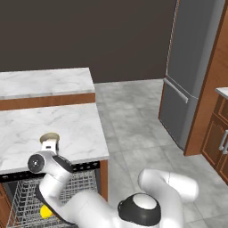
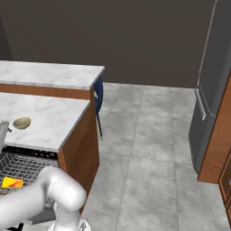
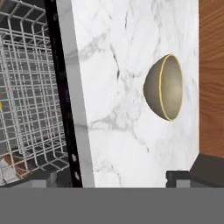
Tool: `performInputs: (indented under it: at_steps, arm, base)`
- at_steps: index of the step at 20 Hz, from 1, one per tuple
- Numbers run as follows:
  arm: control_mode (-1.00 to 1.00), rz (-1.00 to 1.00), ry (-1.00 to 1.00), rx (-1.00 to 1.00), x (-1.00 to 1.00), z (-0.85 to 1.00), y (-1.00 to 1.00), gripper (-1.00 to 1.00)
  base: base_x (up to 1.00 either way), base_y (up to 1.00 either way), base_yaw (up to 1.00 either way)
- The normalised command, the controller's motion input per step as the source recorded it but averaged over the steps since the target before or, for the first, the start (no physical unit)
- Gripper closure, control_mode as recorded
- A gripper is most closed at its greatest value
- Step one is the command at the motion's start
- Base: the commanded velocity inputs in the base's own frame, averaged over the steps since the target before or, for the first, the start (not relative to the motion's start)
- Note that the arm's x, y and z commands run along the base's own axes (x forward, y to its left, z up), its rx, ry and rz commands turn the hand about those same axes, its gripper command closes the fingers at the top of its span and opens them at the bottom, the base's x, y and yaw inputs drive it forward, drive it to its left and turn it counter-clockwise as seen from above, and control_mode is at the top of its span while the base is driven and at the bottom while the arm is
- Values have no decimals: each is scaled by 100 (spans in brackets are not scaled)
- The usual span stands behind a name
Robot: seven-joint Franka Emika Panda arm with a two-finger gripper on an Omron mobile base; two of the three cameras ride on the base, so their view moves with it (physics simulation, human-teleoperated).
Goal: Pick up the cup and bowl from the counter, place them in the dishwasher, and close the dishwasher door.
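From left to right we see the yellow cup (image 1: 46,212) lying in the dishwasher's (image 1: 84,168) wire rack (image 1: 26,196), our gripper (image 3: 109,177) above the counter's (image 1: 67,129) front edge, jaws apart and empty, and the olive-tan bowl (image 3: 165,87) near the middle of the counter's depth.

Dark wall (image 1: 89,35), grey tiled floor (image 1: 133,129), tall grey fridge (image 1: 189,67) beside wood cabinets (image 1: 218,129)

The olive-tan bowl (image 3: 164,87) sits upright on the white marble counter (image 1: 67,129), back from its front edge. The yellow cup (image 2: 12,182) (red-orange patch showing) lies in the dishwasher (image 1: 82,168)'s pulled-out grey wire rack (image 3: 30,87).
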Motion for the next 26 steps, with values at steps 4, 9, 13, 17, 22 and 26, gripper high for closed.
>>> performInputs:
  at_steps: [4, 9, 13, 17, 22, 26]
  arm:
    - [-100, 0, 0, -2, 32, 38, 0, -100]
    - [-100, 0, 0, -1, 32, 17, 0, -100]
    - [-100, 0, 0, 0, 37, -2, 3, -100]
    - [-100, 0, 0, -1, 36, -15, 11, -100]
    - [-100, 0, 0, 0, 36, -16, 21, -100]
    - [-100, 2, 1, 0, 37, -28, 27, -100]
  base:
    - [0, 0, 0]
    - [0, 0, 0]
    - [0, 0, 0]
    - [0, 0, 0]
    - [0, 0, 0]
    - [0, 0, 0]
